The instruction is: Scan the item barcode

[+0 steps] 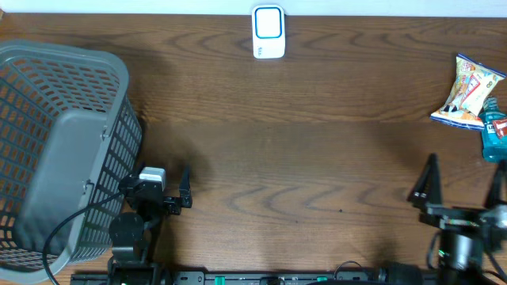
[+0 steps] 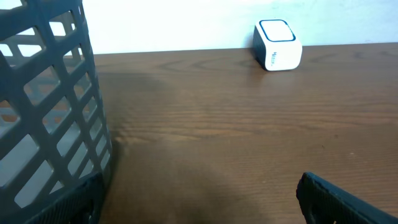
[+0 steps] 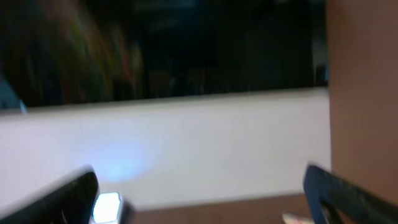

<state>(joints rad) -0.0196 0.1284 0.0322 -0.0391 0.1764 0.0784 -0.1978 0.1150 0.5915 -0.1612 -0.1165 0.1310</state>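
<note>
table (image 1: pixel 301 158): dark brown, wavy wood grain with lighter streaks
basket (image 1: pixel 55 134): mid grey; walls an open lattice of rectangular holes, floor plain grey
scanner (image 1: pixel 268 32): white body, blue rounded-square outline on its face
snack bag (image 1: pixel 469 93): white ground, orange, red and blue print; details too small to read
bottle (image 1: pixel 494 133): teal blue
left gripper (image 1: pixel 157 184): black, one white block behind the fingers
right gripper (image 1: pixel 463 186): black

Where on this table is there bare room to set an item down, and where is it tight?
The wide middle of the table is bare, from the basket across to the snack bag, and from the scanner down to the near edge. Crowded: the right side, where the bag and a blue bottle sit together just beyond the right hand.
</note>
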